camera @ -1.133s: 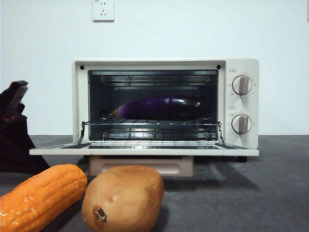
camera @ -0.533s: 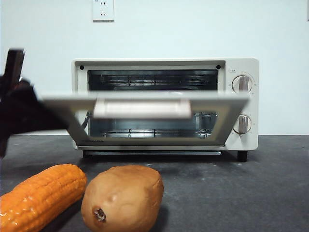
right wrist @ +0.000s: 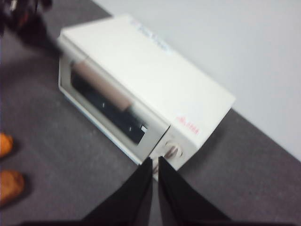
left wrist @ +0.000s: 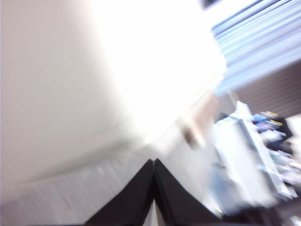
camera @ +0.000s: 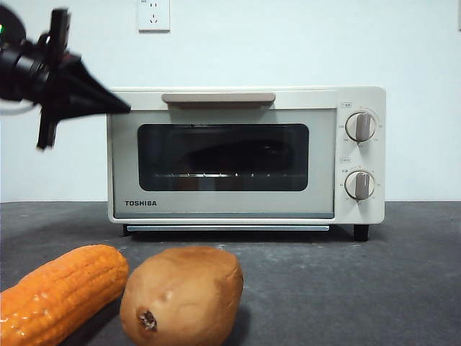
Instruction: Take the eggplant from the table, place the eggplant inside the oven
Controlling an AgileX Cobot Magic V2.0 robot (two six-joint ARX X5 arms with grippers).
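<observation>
The left tool (camera: 108, 107) is matte black and tapers to a point; the right tool (right wrist: 154, 162) has two slim black jaws.

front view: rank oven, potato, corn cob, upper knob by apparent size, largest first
1. oven, by far the largest in frame.
2. potato.
3. corn cob, cut off by the frame edge and about level with the potato, so those two are unsure.
4. upper knob, smallest.
Potato and corn sit nearest the camera, so they look inflated.

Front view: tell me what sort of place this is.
Probably a staged tabletop test bench, not a home kitchen: a toaster oven on a bare grey table, a plain white wall with one socket.
</observation>
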